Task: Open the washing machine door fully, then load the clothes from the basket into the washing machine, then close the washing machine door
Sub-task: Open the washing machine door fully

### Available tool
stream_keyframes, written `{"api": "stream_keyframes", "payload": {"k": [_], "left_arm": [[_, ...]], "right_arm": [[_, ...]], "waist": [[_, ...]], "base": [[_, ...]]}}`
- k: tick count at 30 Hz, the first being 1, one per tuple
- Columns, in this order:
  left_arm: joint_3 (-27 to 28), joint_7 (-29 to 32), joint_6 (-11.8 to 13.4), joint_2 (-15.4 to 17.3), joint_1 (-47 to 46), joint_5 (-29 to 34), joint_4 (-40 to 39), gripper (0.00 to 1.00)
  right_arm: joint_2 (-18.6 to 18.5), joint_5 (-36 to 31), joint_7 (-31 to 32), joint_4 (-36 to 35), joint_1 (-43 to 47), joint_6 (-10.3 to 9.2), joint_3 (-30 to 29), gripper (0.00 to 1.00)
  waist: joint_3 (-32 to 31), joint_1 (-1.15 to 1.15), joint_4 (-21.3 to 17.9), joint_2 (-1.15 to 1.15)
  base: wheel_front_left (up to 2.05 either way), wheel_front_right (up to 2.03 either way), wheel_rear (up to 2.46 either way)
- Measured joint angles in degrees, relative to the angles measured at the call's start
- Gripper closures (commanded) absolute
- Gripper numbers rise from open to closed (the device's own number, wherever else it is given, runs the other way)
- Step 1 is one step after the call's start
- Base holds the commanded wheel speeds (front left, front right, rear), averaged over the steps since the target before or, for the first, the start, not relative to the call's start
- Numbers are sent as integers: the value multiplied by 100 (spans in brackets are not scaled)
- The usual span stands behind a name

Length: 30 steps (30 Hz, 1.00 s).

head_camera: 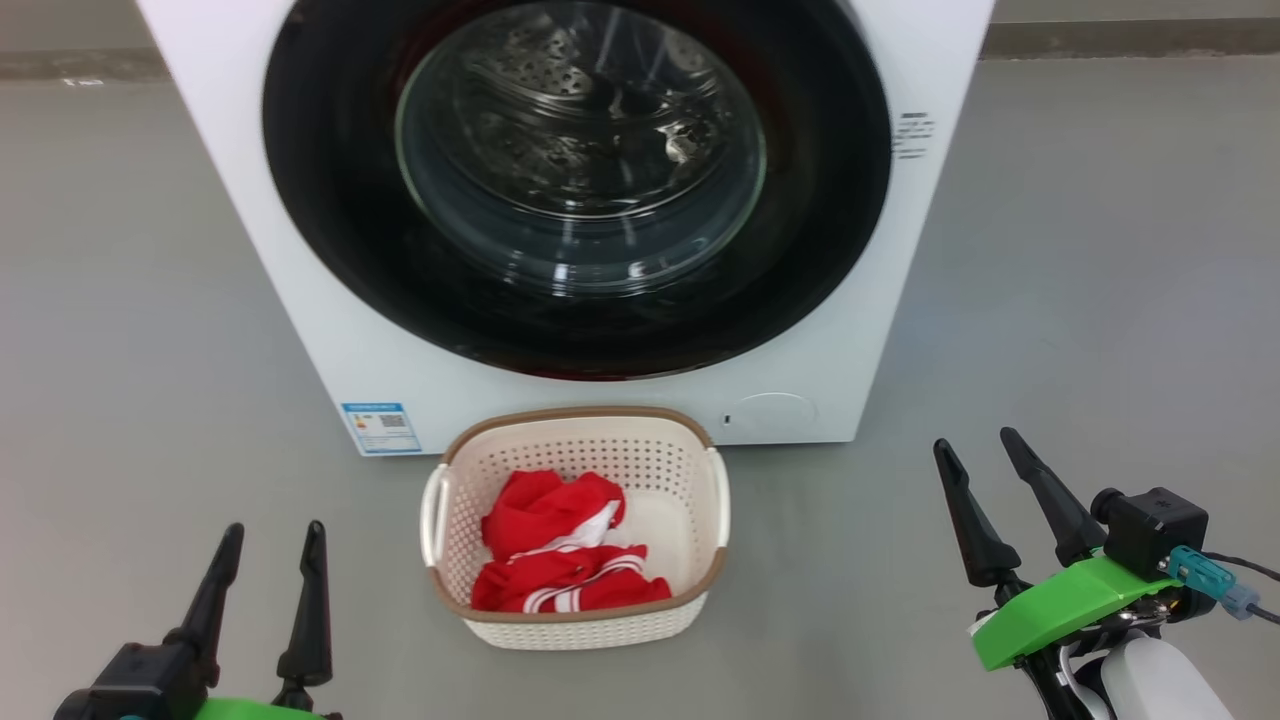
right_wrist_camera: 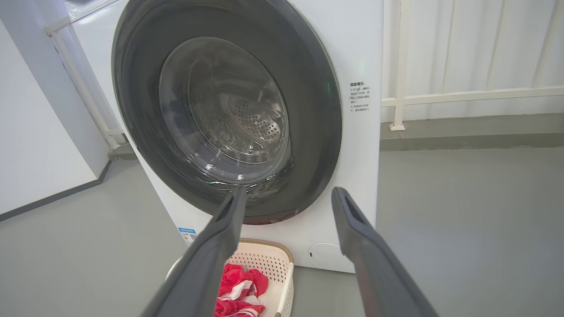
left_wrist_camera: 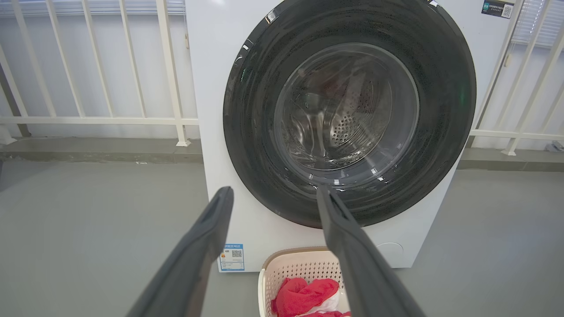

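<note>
The white washing machine (head_camera: 300,300) stands straight ahead, its round black washing machine door (head_camera: 320,230) shut flat against the front; the steel drum shows through the glass. On the floor before it sits the cream basket (head_camera: 575,625) holding red clothes (head_camera: 560,550) with white stripes. My left gripper (head_camera: 275,535) rests low left of the basket, open and empty. To the basket's right, my right gripper (head_camera: 980,445) is open and empty too. In the left wrist view the door (left_wrist_camera: 255,110), basket (left_wrist_camera: 291,268) and clothes (left_wrist_camera: 304,295) lie ahead; the right wrist view shows the door (right_wrist_camera: 136,110), basket (right_wrist_camera: 269,259) and clothes (right_wrist_camera: 242,281).
Grey floor (head_camera: 130,350) spreads on both sides of the machine. A white railing (left_wrist_camera: 88,119) runs behind it along a low kerb, and a white wall (right_wrist_camera: 39,132) stands off to one side. A blue energy sticker (head_camera: 380,428) and a round white flap (head_camera: 770,412) mark the machine's lower front.
</note>
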Motion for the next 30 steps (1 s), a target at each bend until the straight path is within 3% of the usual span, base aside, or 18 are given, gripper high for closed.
{"api": "stream_keyframes", "payload": {"k": [12, 30], "left_arm": [[-19, 0, 0, -18, -1, -26, 20, 0], [-42, 0, 0, -11, -2, -65, 25, 0]], "right_arm": [[-14, 0, 0, 4, -1, 0, -14, 0], [-18, 11, 0, -9, -1, 0, 10, 0]], "waist": [[25, 0, -5, 0], [36, 0, 12, 0]], "base": [[82, 82, -165], [4, 4, -9]]}}
